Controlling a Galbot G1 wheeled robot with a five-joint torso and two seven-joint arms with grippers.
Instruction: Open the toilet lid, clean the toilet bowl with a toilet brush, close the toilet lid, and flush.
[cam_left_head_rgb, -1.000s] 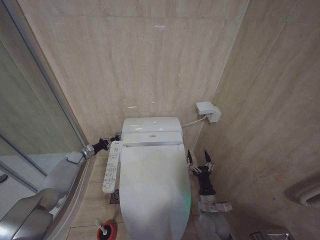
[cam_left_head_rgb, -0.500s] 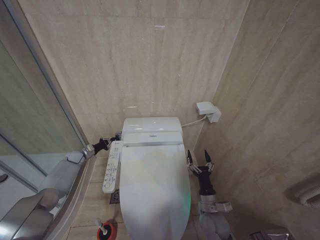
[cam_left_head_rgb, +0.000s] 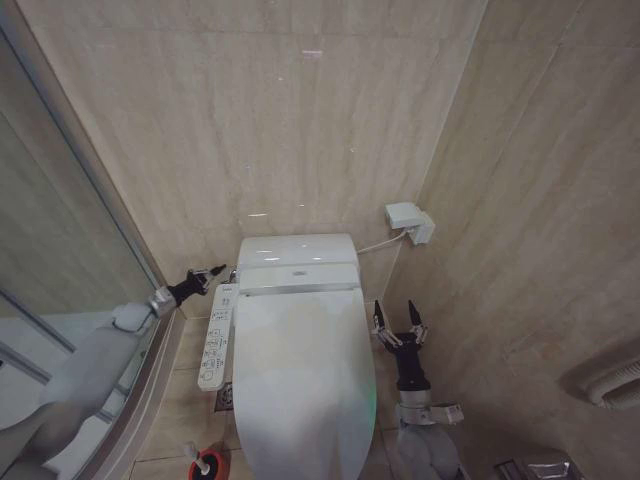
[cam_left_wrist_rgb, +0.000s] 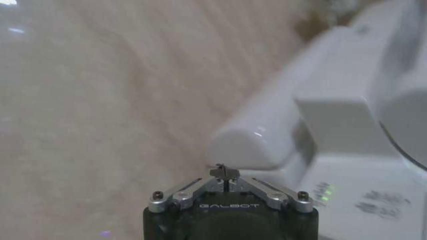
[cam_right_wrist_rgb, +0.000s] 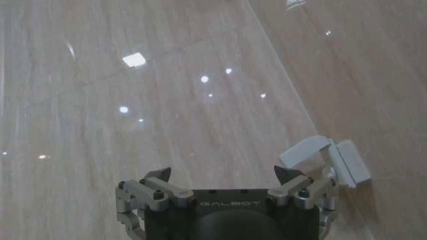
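Left gripper (cam_left_head_rgb: 212, 271): fingers closed to a point with nothing between them; it hangs just beside the rear end of the button panel (cam_left_head_rgb: 214, 335), near the back left corner of the toilet; in the left wrist view its tips (cam_left_wrist_rgb: 225, 173) meet in front of the white rear housing (cam_left_wrist_rgb: 267, 140).
Right gripper (cam_left_head_rgb: 399, 324): fingers spread wide and pointing up, holding nothing; it stands beside the right flank of the toilet, apart from it; in the right wrist view the spread fingers (cam_right_wrist_rgb: 223, 176) face the tiled wall and a white wall box (cam_right_wrist_rgb: 327, 157).
Toilet lid (cam_left_head_rgb: 300, 380): down and shut over the toilet bowl (cam_left_head_rgb: 368, 405), of which I see little more than the outer edge.
Handling, lid: I judge it light, stiff, glossy and slippery plastic, hinged at the back; the front edge would be the place to take it, lifting gently so it does not slam.
Toilet brush (cam_left_head_rgb: 202, 464): on the floor at the front left of the toilet, standing in its red holder (cam_left_head_rgb: 212, 470); probably light, with a thin handle best pinched high up.
Hidden: the lid's front edge runs off the frame, so no loop can be made out there; the bowl's inside is covered; the holder is cut off at the bottom; a flush control cannot be picked out among the panel's small buttons.
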